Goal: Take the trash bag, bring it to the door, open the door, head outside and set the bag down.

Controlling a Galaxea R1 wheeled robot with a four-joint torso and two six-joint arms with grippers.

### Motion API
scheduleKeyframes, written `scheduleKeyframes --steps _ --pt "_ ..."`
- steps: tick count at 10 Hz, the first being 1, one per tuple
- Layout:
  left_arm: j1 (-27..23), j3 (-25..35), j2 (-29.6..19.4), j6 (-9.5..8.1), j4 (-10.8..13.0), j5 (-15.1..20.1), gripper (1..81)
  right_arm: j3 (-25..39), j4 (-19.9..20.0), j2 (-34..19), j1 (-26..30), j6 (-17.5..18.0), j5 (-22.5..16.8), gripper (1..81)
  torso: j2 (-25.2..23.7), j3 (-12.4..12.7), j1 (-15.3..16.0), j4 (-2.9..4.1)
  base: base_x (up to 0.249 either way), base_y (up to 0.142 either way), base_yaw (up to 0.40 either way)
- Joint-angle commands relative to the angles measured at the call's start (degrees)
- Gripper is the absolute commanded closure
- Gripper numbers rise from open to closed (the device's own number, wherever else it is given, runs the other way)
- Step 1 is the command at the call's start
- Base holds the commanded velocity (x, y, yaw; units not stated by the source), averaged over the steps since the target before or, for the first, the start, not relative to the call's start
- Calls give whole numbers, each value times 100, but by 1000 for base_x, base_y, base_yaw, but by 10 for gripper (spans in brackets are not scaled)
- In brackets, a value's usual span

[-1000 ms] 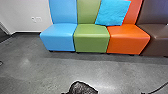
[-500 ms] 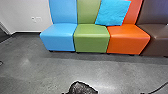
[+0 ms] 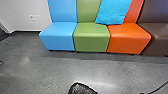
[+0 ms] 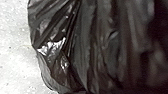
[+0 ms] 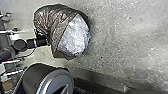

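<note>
Shifted slightly since the earlier frames is your head camera: you see the whole row of seats displaced a little, and less of the trash bag [image 3: 82, 89] above the lower edge of the head view. Black and wrinkled, the bag lies nearest you, in front of the seats and well apart from them, with grey floor [image 3: 50, 67] between. In your right wrist view, the left arm [image 5: 20, 45] reaches toward the bag and ends at its gathered side, where you find the left gripper [image 5: 47, 40]; you cannot tell whether it is spread, pressed together or pinching the plastic. The state of the right gripper likewise cannot be told. A bright, pale area covers one face of the bag. In your left wrist view, glossy dark folds lie close to the camera, beside pale floor. Whether the bag touches the floor, you cannot tell.

Behind, you note the blue seat [image 3: 57, 37], green seat [image 3: 91, 37], orange seat [image 3: 128, 38] and brown seat [image 3: 158, 40], side by side. One turquoise cushion [image 3: 113, 11] leans against the green and orange backrests. Beyond the blue seat, you see a white wall [image 3: 25, 7] bearing an outlet [image 3: 37, 17].
</note>
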Motion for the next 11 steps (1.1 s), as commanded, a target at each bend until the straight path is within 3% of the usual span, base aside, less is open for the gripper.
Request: scheduleKeyframes --steps 1,5,9,10,11 --pt "-460 306 -268 4 71 475 811 161 178 -221 453 -22 -331 10 553 0 -356 0 0 0 0" --pt "-495 1299 -822 -48 1 423 811 187 169 -132 392 -30 -296 10 1399 -4 -878 0 0 0 0" --pt "-504 1731 -1086 -66 -43 396 811 187 169 -132 357 -31 -278 10 2249 -9 -1409 0 0 0 0" --pt "-504 1731 -1086 -66 -43 396 811 178 169 -132 348 -31 -278 10 2461 193 -1543 0 0 0 0" --pt "-504 1731 -1095 -66 -43 405 811 170 169 -132 339 -31 -278 10 2656 560 -1665 0 0 0 0"
